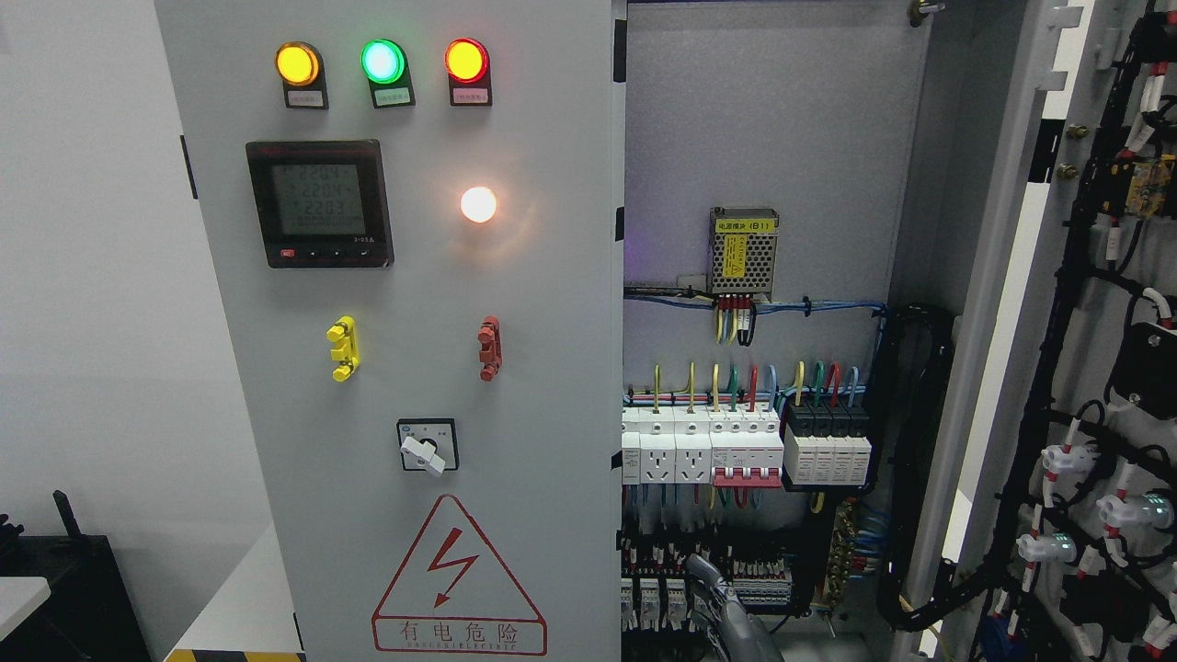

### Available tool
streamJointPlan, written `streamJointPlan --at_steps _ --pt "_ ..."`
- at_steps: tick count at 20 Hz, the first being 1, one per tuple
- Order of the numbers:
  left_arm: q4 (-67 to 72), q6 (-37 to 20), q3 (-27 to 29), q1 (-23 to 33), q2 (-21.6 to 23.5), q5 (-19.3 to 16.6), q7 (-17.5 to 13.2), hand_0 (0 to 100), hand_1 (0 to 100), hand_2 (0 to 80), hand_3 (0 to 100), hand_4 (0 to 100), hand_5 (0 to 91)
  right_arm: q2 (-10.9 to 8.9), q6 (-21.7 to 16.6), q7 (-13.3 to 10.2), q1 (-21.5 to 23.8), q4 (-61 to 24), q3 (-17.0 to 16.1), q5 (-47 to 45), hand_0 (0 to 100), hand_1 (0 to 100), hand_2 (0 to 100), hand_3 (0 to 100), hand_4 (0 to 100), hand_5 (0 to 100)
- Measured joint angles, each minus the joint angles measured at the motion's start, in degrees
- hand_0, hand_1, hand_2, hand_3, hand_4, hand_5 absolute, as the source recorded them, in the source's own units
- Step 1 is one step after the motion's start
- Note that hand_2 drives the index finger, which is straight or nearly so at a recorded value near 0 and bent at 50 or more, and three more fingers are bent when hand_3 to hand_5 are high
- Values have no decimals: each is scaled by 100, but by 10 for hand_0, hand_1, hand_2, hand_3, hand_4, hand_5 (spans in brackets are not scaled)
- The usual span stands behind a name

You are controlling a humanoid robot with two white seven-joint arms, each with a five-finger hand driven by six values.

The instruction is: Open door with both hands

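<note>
Standing half opened, the cabinet has its right door swung wide, baring the breakers, while the left door looks shut, so I judge one door remains; a hand shows low at centre, grip and side unclear.
</note>
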Motion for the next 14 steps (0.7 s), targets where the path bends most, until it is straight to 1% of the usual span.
streamJointPlan --at_steps 7,9,12,14 --pt "0 0 0 0 0 0 -21 0 0 0 0 41 0 -22 157 0 -299 131 55 -133 0 0 0 0 0 0" --pt "0 0 0 0 0 0 -21 0 0 0 0 41 0 -27 175 -32 -366 173 72 -149 0 0 0 0 0 0" --pt "1 0 0 0 0 0 -6 0 0 0 0 41 0 -34 184 206 -440 240 97 -164 0 0 0 0 0 0" --pt "0 0 0 0 0 0 0 0 0 0 0 41 0 -40 186 292 -478 280 115 -172 0 0 0 0 0 0"
